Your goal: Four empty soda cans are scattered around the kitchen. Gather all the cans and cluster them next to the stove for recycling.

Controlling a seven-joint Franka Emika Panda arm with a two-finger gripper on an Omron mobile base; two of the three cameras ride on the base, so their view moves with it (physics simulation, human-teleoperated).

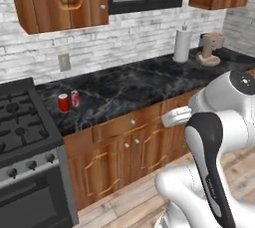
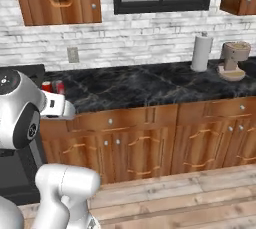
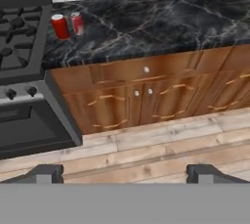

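On the black tabletop (image 1: pixel 129 90) just right of the stove (image 1: pixel 20 122), two red cans (image 1: pixel 63 102) stand side by side, perhaps touching. End effector (image 3: pixel 125 171) spread wide, empty, facing the cabinets. Likely between fetches; next move: find the remaining cans elsewhere.

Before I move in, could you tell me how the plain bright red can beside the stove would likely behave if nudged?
The bright red can stands upright and narrow, so a high push would probably tip it. Tipped, its round body would likely roll on the smooth black counter. The paler can stands close beside it, so a sideways nudge may knock that one too.
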